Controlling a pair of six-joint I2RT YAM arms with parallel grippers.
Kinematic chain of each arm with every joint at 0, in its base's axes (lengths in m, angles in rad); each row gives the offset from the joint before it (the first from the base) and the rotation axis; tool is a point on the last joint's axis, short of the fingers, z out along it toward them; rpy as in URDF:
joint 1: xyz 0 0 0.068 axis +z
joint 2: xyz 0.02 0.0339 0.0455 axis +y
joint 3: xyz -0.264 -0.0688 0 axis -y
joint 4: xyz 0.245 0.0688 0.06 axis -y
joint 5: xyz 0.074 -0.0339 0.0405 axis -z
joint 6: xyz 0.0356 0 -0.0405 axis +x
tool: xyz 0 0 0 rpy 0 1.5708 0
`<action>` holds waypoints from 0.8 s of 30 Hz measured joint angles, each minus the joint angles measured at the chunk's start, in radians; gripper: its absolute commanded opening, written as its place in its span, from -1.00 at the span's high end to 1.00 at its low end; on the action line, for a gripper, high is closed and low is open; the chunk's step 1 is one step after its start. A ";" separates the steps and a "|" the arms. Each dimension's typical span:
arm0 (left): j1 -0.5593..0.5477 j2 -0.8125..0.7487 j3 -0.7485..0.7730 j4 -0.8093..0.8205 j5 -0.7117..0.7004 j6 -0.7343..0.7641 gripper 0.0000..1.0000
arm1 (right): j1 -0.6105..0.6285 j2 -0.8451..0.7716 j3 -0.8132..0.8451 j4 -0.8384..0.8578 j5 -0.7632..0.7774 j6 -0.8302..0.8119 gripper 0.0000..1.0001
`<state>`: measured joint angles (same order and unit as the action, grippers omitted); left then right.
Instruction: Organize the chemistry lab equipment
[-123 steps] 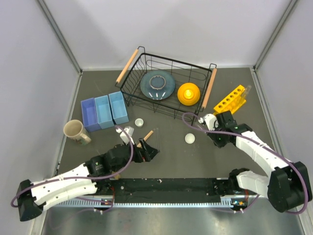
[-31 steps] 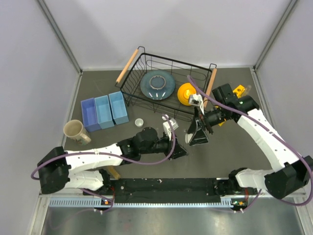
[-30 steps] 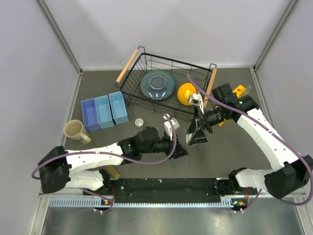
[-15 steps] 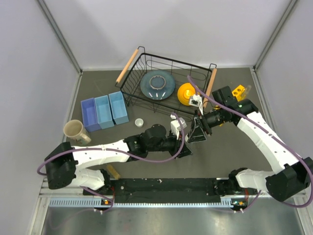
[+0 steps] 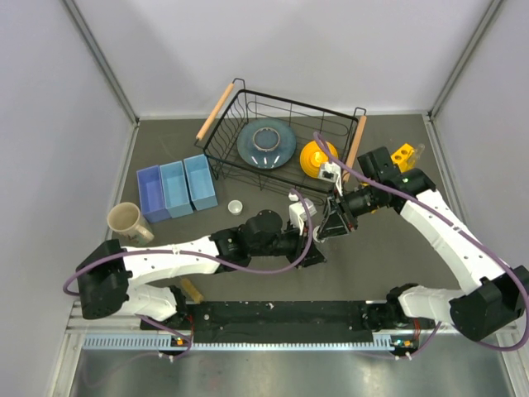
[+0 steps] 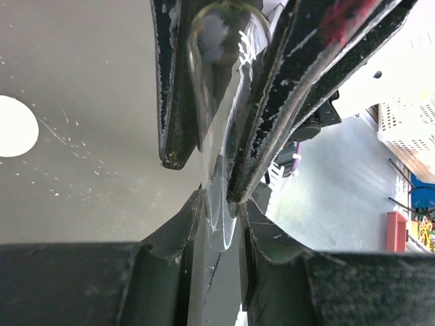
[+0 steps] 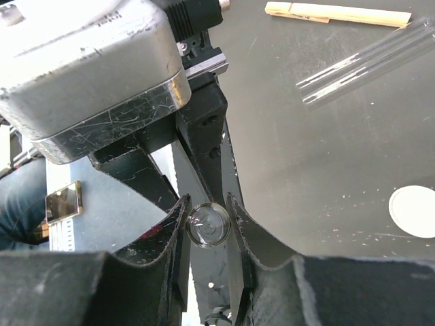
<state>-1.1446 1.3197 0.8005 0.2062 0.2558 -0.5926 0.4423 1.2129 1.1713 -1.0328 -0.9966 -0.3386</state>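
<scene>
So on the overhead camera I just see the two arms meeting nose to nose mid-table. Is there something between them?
Observer: Yes. The left wrist camera shows a thin clear tube clamped between the fingers of the left gripper.
Operator: Is the other arm touching it too?
Observer: The right wrist camera shows the right gripper shut on that tube, which appears end-on there as a small glass circle.
Operator: Anything lying around that I can't make out?
Observer: More clear tubes lie flat on the table, near a wooden stick.
</scene>
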 measured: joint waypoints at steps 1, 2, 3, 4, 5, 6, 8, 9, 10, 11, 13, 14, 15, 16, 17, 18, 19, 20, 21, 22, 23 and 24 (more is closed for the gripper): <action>0.000 0.000 0.000 0.000 -0.002 -0.001 0.50 | 0.000 0.000 0.000 0.000 0.000 0.000 0.76; 0.000 0.000 0.000 0.000 -0.003 -0.003 0.39 | 0.000 0.000 0.000 0.000 0.000 0.000 0.76; -0.001 -0.002 0.000 -0.002 -0.008 -0.005 0.17 | -0.002 -0.001 0.000 0.001 0.000 0.000 0.76; -0.002 -0.004 0.000 -0.004 -0.015 -0.007 0.07 | -0.007 -0.002 0.000 0.000 0.000 0.000 0.76; -0.002 -0.009 -0.001 -0.007 -0.024 -0.011 -0.03 | -0.013 -0.005 0.000 0.001 0.001 -0.001 0.76; -0.002 -0.020 -0.005 -0.012 -0.039 -0.015 -0.12 | -0.021 -0.011 -0.004 0.002 0.003 -0.002 0.76; -0.002 -0.059 -0.018 -0.027 -0.072 -0.021 -0.32 | -0.055 -0.035 -0.019 0.004 0.009 -0.002 0.75; -0.001 -0.089 -0.029 -0.034 -0.090 -0.020 -0.36 | -0.082 -0.051 -0.029 0.005 0.016 -0.005 0.74; -0.001 -0.124 -0.043 -0.043 -0.113 -0.022 -0.41 | -0.109 -0.068 -0.039 0.006 0.029 -0.006 0.74; -0.001 -0.161 -0.056 -0.052 -0.135 -0.024 -0.43 | -0.138 -0.089 -0.048 0.008 0.047 -0.010 0.74; -0.001 -0.250 -0.093 -0.065 -0.197 -0.025 -0.50 | -0.175 -0.121 -0.059 0.012 0.081 -0.010 0.73; 0.000 -0.297 -0.109 -0.079 -0.230 -0.025 -0.54 | -0.199 -0.139 -0.062 0.013 0.103 -0.011 0.73; 0.001 -0.343 -0.126 -0.093 -0.262 -0.024 -0.55 | -0.222 -0.156 -0.065 0.015 0.121 -0.013 0.73; 0.003 -0.389 -0.143 -0.107 -0.291 -0.024 -0.56 | -0.249 -0.170 -0.065 0.015 0.141 -0.015 0.72; 0.005 -0.435 -0.161 -0.123 -0.322 -0.024 -0.57 | -0.283 -0.180 -0.065 0.017 0.159 -0.019 0.73; 0.006 -0.470 -0.174 -0.141 -0.345 -0.024 -0.58 | -0.312 -0.186 -0.065 0.018 0.172 -0.021 0.72; 0.008 -0.512 -0.188 -0.168 -0.373 -0.024 -0.58 | -0.352 -0.189 -0.065 0.020 0.190 -0.027 0.72; 0.008 -0.551 -0.201 -0.192 -0.398 -0.024 -0.59 | -0.399 -0.189 -0.065 0.023 0.208 -0.035 0.72; 0.008 -0.588 -0.215 -0.217 -0.422 -0.025 -0.59 | -0.446 -0.187 -0.064 0.028 0.226 -0.041 0.72; 0.009 -0.624 -0.229 -0.240 -0.445 -0.026 -0.60 | -0.492 -0.182 -0.063 0.033 0.245 -0.048 0.72; 0.011 -0.659 -0.245 -0.262 -0.466 -0.028 -0.61 | -0.534 -0.174 -0.058 0.040 0.265 -0.058 0.71; 0.011 -0.691 -0.262 -0.284 -0.487 -0.034 -0.61 | -0.575 -0.161 -0.049 0.052 0.282 -0.064 0.72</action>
<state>-1.1339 0.6289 0.5388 -0.0780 -0.2310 -0.6262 -0.1322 1.0523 1.1221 -0.9810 -0.7147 -0.4026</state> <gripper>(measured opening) 0.798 0.220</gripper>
